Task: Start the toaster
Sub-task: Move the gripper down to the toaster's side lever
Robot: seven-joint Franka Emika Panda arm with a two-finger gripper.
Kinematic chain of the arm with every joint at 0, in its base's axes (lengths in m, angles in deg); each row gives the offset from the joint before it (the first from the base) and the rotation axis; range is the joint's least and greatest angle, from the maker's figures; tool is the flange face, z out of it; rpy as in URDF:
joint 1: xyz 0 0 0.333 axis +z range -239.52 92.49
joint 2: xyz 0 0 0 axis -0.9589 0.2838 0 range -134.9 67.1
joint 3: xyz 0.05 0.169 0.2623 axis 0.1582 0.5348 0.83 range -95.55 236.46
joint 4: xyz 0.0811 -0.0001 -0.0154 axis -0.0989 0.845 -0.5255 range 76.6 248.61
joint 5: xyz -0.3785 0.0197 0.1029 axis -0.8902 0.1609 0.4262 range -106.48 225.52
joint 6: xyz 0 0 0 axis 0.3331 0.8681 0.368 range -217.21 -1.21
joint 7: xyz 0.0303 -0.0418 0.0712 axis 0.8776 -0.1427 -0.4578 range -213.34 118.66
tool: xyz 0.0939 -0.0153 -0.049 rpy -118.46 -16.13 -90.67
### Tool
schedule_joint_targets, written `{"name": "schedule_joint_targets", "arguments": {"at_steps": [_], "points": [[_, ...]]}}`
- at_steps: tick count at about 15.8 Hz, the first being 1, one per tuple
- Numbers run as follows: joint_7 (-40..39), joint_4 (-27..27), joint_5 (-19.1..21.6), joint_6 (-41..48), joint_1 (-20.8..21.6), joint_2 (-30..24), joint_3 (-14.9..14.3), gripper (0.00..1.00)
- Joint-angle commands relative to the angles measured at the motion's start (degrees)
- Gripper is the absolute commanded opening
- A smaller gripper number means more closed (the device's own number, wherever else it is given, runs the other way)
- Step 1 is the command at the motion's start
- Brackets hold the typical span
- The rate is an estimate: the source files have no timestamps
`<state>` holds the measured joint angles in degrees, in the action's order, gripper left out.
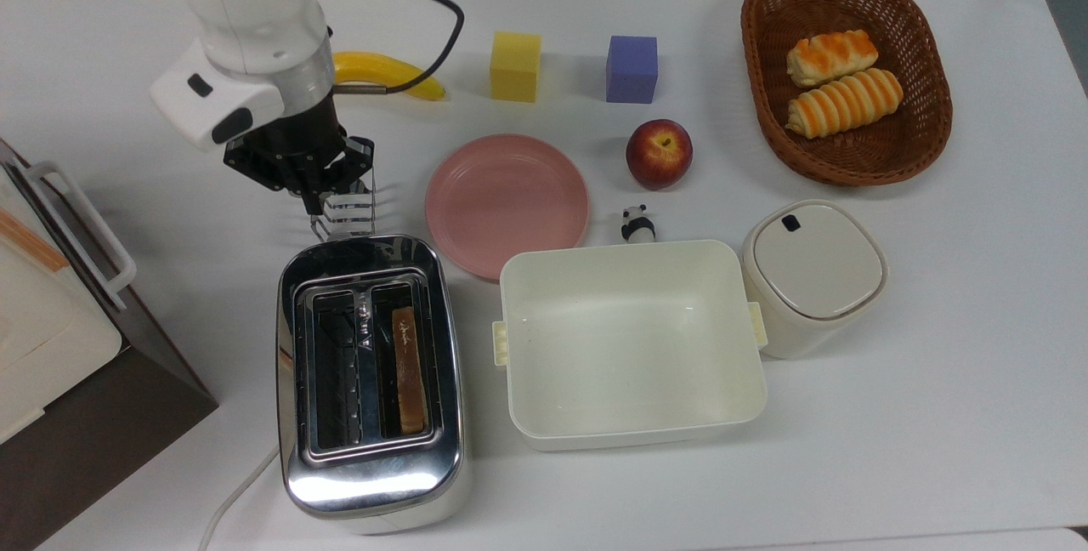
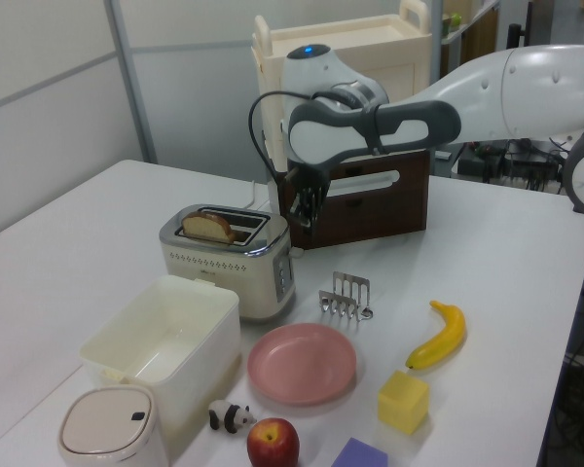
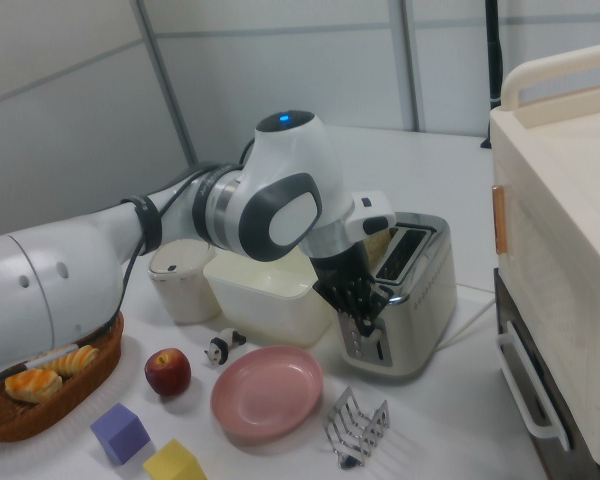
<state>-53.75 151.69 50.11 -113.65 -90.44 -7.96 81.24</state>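
The room is bright, and the light looks soft and even, as if it comes from above. The white counter point(image 1: 935, 364) glows pale. Shadows are faint and grey: a soft one lies on the counter just under the black tool point(image 1: 316, 201), and another sits beside the shiny chrome two-slot toaster point(image 1: 371, 381) near the tool. The toaster's top works like a mirror and has bright white spots of glare. All three views look clear. Colours look a little washed out.
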Motion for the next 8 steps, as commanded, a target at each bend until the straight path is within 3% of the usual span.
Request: {"name": "schedule_joint_targets", "arguments": {"at_steps": [1,8], "points": [[1.31,1.34,-1.49,-1.76,1.11,0.43,-0.07,0.0],[1.22,1.43,-1.67,-3.43,1.2,1.22,-0.07,0.0]]}}
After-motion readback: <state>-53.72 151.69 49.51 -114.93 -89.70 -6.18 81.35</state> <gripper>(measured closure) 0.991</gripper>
